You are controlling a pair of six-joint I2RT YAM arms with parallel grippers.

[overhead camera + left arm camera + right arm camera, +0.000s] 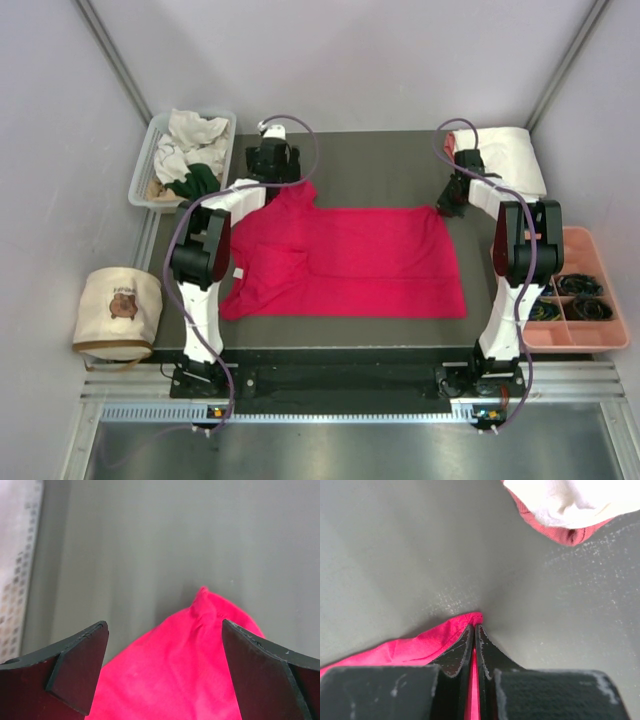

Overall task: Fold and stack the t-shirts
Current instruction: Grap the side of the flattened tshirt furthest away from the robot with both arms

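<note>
Your bench [380,150] carried the crimson t-shirt [350,262] spread flat mid-surface, collar end toward your left. Your left arm covered part of its far-left sleeve. At the far right corner sat a folded cream-white shirt [512,150] on a salmon-pink one [565,536], partly hidden by the right arm. Off the far left edge, a clear bin [143,180] held bunched white, dark green and tan cloth, hard to separate. A beige bag [118,312] beside the bench showed a brown bear print; its small writing was unreadable. A pink tray [590,340] on the right held black coils. Your right pincer [474,628] was clenched on the red shirt's far right corner. Your left pincer [164,626] stood released, wide apart over the sleeve tip, not gripping it. The white neck label [240,272] was too small to read.
</note>
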